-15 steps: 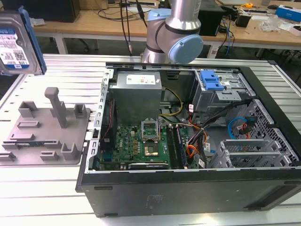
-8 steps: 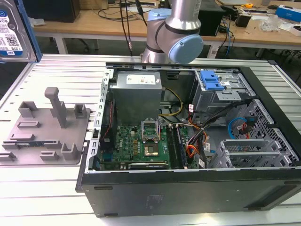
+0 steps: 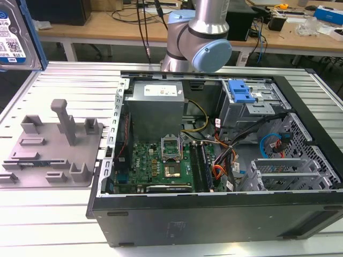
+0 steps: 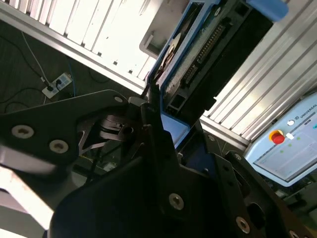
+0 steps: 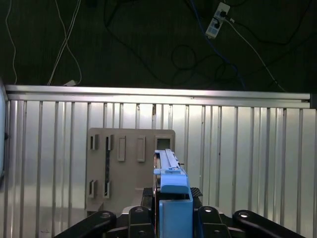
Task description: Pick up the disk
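disk (image 3: pixel 17 35): we see it lifted off the ribbed worktop (image 3: pixel 64 225), at the exterior view's upper left | fingers (image 5: pixel 130 218): ours clamp its blue rail edge-on | grey fixture (image 3: pixel 53 147) beneath, well apart | open computer case (image 3: pixel 225 214) alongside

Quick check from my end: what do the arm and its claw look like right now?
In the exterior view the arm is silver metal tubing with pale blue round joint caps and black cables behind it. In both wrist views the claw is matte black, built of flat angular plates fastened with silver screws.
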Available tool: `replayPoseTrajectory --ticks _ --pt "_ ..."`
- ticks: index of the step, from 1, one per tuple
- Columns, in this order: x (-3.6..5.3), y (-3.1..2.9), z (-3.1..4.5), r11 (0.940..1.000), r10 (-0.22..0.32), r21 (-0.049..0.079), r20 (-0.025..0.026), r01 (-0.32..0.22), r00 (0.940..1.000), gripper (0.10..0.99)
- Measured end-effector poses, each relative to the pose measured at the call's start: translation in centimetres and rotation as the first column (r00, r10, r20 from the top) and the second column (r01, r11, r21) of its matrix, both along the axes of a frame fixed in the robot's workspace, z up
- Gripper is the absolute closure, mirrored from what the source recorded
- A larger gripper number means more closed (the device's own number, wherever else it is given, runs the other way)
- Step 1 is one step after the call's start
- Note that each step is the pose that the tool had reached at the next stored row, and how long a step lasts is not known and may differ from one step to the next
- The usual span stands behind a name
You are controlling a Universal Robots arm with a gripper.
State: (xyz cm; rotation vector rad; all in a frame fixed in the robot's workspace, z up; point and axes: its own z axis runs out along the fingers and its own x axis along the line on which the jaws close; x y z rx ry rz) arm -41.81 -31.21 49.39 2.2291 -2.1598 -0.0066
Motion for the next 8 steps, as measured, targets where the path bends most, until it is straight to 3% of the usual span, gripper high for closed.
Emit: replayPoseTrajectory --ticks 8 --pt "0.00 0.00 0.00 1.0000 0.000 0.000 0.0000 0.000 1.0000 0.722"
